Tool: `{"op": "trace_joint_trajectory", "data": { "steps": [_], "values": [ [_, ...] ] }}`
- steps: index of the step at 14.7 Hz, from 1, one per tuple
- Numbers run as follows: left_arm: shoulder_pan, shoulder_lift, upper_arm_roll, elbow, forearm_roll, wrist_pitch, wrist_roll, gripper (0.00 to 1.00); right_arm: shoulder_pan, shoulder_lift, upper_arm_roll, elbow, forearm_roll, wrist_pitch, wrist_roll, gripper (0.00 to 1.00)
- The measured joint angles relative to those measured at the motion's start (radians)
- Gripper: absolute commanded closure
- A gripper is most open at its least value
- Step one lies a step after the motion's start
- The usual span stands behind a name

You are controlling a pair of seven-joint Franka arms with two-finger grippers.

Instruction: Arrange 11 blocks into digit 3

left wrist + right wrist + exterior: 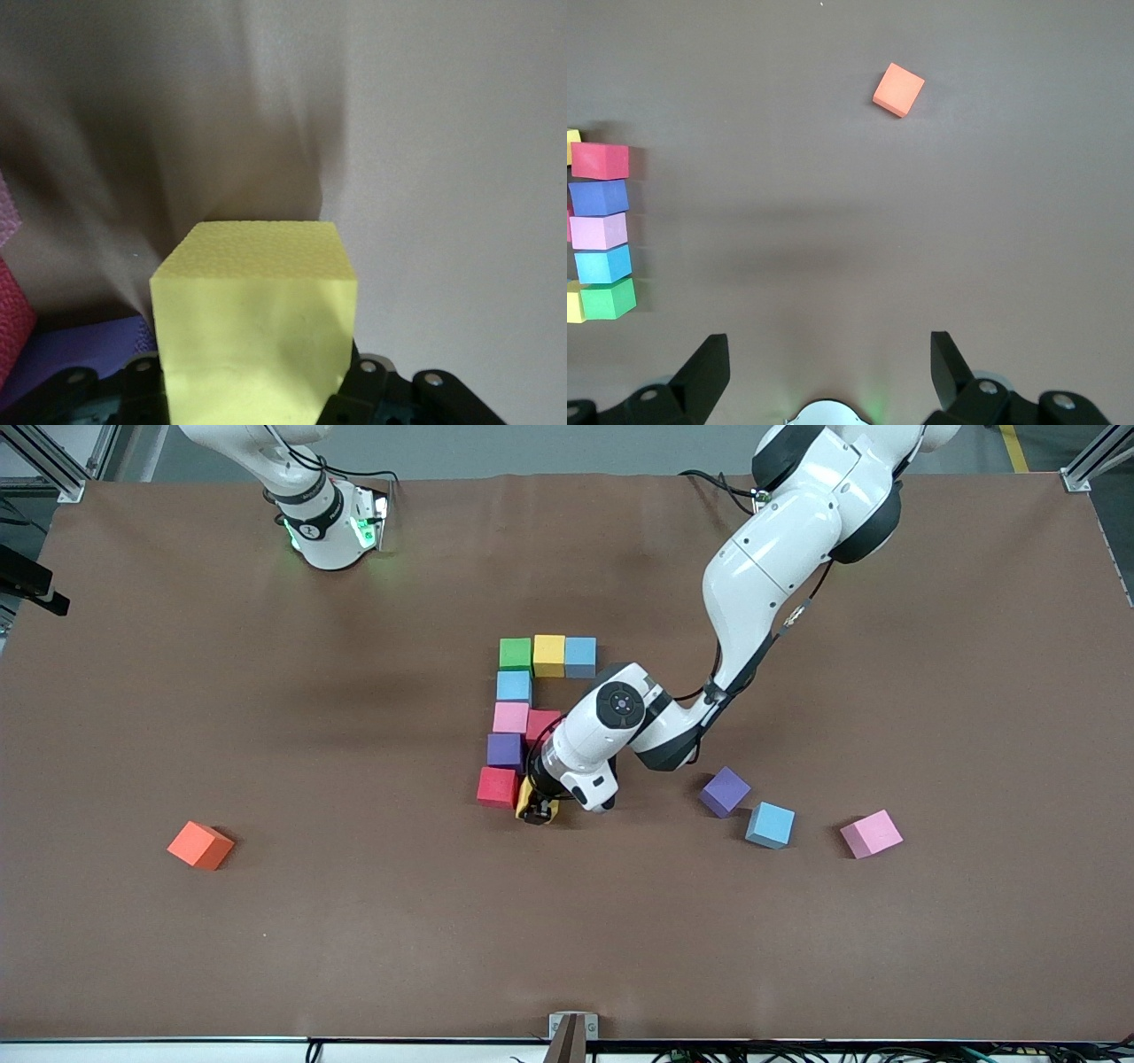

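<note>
Lower part of front view, twd the right arm's end: orange cube (199,844) is lying alone. Twd the left arm's end, three loose cubes are being left in a row: loose pink cube (871,833), loose lt-blue cube (769,825), loose purple cube (725,791).

Centre frame: left gripper (538,810) is being held down at the table, fingers (142,372) opening around yellow cube (257,328), which is being seated just beside the red end cube (497,786).

Going up the frame, the column is being formed by purple cube (505,750), pink cube (511,716) w/ red mid cube (542,724) beside it, lt-blue cube (514,685), green cube (515,653). Top bar: green, yellow cube (548,654), lt-blue end cube (580,656), touching.

Top of frame: right arm is being kept waiting; right gripper (828,354) is hanging over bare table, fingers well apart, nothing betw. them.
</note>
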Motion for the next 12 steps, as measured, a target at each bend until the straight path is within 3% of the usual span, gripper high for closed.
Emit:
{"op": "trace_joint_trajectory", "data": {
  "steps": [12],
  "values": [
    [0.0, 0.0, 0.002, 0.0, 0.0, 0.006, 0.085, 0.0, 0.0, 0.0, 0.0, 0.0, 0.0, -0.001, 0.0, 0.0]
  ]
}}
